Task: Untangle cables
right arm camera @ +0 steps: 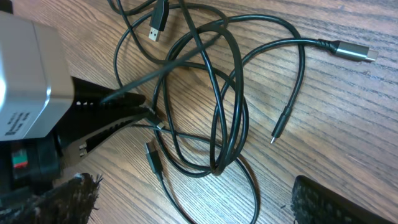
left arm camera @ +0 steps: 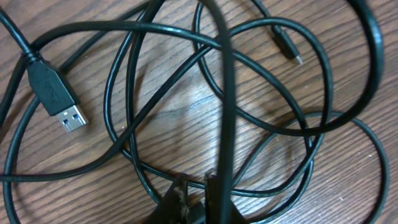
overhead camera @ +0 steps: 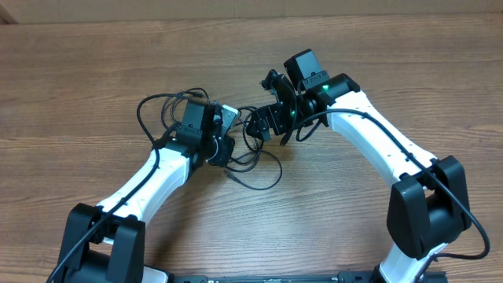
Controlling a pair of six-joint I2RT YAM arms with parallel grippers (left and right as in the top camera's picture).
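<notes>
Right gripper (right arm camera: 199,194) is closest to the lens. Its fingers (right arm camera: 336,202) are wide apart, holding nothing, hovering over the far right side of the cables (right arm camera: 224,124).

Left gripper (left arm camera: 196,190) comes in from the left. Its fingers are pinched together on one strand at the left side of the tangle, best seen from the right wrist view.

Cables lie mid-counter between the two grippers, with one loop trailing far-left and another near.

Risks:
- If left pulls its strand while the rest lies loose, the crossed loops probably cinch into a tighter knot.
- Plug ends can hook. The USB-A plug (left arm camera: 56,96), the micro-USB tip (left arm camera: 287,46) and the silver USB-C plug (right arm camera: 351,51) all lie in or beside loops and would likely snag if dragged through.
- Grippers are very near each other in the overhead view, so a closing move by right risks finger-to-finger contact.
- Right could pinch two strands at once where they bundle.

Room:
- Counter (overhead camera: 377,47) is bare far, left and right of the tangle. Its far boundary is well apart.
- Near side is hemmed in by both arms, so outward or far pulls look safest.
</notes>
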